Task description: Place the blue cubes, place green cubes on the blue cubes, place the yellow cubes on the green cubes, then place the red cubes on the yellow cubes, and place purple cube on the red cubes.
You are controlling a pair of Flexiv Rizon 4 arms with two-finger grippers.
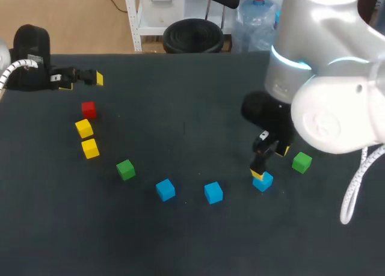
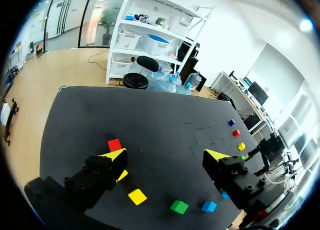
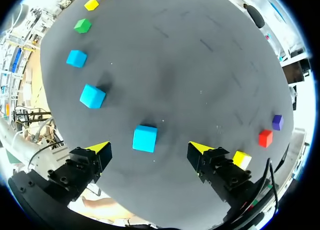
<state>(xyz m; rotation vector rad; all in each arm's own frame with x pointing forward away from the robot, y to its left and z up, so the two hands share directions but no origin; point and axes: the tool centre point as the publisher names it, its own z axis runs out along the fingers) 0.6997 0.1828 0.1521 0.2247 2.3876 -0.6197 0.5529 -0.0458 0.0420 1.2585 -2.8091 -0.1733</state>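
Note:
My right gripper (image 1: 260, 169) hangs open just over a blue cube (image 1: 263, 182). In the right wrist view that blue cube (image 3: 145, 138) lies between the open fingers, untouched. Two more blue cubes (image 1: 213, 192) (image 1: 165, 189) sit to its left, then a green cube (image 1: 126, 169). A second green cube (image 1: 302, 162) lies right of the right gripper. Two yellow cubes (image 1: 90, 148) (image 1: 84, 128) and a red cube (image 1: 88, 109) stand at the left. My left gripper (image 1: 90, 78) is open at the far left, empty, with the red cube (image 2: 114, 145) ahead of it.
Beside the right gripper lie a yellow cube (image 3: 241, 159), a red cube (image 3: 265, 138) and a purple cube (image 3: 277, 122), hidden behind my right arm (image 1: 325, 77) in the head view. The dark table (image 1: 180, 107) is bare across its middle and back.

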